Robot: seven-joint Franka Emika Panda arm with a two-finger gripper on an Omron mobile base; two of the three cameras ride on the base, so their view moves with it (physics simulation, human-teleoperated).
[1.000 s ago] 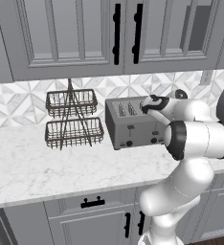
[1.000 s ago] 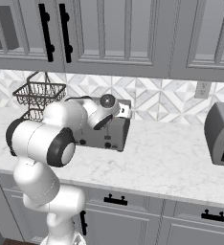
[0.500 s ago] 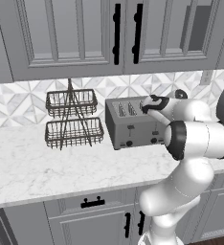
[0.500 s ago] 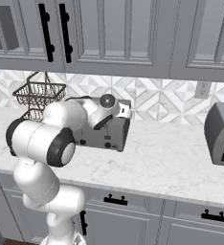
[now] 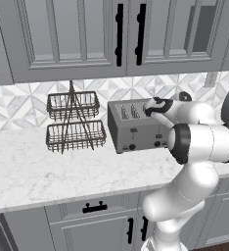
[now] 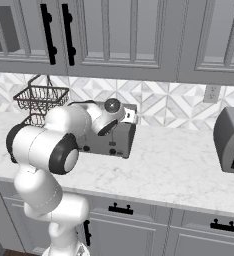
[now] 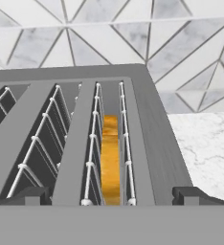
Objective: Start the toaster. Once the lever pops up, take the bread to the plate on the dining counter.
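Gripper [image 7: 112,201], jaws spread wide and empty, hung just above the toaster [image 5: 136,127], its fingertips [image 7: 30,195] straddling the end slot where the bread [image 7: 111,160] sat low between the wire guides. The toaster stood on the worktop [image 5: 53,169] beside a wire rack [image 5: 75,122]. A good pick probably required a straight descent, with the fingers flanking the slice's faces and clear of the guides.
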